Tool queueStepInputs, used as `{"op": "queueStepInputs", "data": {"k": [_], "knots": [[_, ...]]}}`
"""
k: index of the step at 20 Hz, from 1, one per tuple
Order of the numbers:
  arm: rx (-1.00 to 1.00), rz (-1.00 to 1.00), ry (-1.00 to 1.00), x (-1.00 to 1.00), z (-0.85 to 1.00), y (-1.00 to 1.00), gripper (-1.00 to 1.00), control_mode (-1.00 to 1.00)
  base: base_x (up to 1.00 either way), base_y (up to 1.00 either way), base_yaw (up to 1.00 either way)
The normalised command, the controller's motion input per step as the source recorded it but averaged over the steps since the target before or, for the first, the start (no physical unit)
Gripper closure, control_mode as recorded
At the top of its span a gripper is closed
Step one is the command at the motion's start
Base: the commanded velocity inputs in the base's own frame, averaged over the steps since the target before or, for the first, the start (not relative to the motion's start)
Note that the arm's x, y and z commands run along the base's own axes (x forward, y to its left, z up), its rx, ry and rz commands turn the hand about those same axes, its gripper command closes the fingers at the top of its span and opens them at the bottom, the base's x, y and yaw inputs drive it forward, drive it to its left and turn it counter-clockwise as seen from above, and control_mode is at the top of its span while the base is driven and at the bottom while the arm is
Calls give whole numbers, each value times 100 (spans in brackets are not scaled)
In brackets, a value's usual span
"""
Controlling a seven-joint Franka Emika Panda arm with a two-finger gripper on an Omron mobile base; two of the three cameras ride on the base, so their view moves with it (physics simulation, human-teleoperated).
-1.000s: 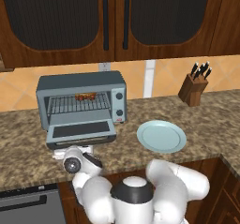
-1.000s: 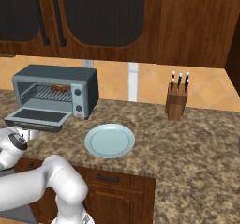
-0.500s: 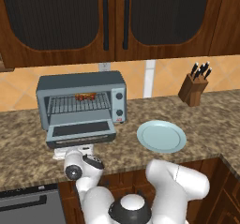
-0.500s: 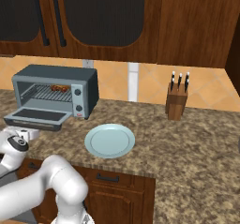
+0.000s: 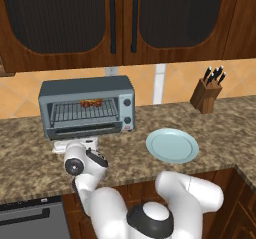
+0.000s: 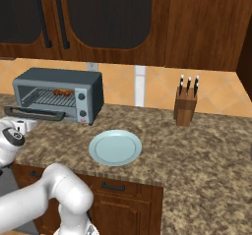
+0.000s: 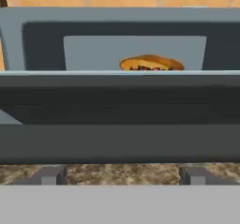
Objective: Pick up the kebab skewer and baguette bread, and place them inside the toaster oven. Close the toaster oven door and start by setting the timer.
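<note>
Grey-blue metal is most of what we get looking along the end effector [image 7: 120, 174]: its two dark fingertips [image 7: 49, 175] stand wide apart, nothing between them, just above the speckled granite tabletop [image 7: 117, 172]. Right in front of them is the toaster oven door [image 7: 120, 141], seen edge-on from the front.

Past the door's upper edge we can see into the toaster oven [image 7: 120, 40], where the baguette bread [image 7: 151, 63] sits as a golden-orange lump with the dark red bits of the kebab skewer [image 7: 152, 68] right up against it. Whether they touch, we can't really tell.

From the left base view, the wrist sits over the tabletop [image 5: 30, 153], just in front of the toaster oven [image 5: 87, 108]. The toaster oven door [image 5: 85, 131] looks partly raised, with the rack still visible above it. The kebab skewer [image 5: 91, 103] shows as small reddish-brown chunks toward the back of the rack.

To the right of the oven there's a pale blue plate [image 5: 172, 145] lying flat with nothing on it, and further right, near the wall, a wooden knife block [image 5: 206, 95]. Dark wood cabinets [image 5: 125, 18] hang above.
</note>
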Motion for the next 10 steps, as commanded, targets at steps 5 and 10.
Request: {"op": "queueStepInputs", "data": {"k": [5,10], "knots": [[0,0,0,55,79,0,-100,-100,0,0,0],[0,0,0,68,26,0,-100,-100,0,0,0]]}}
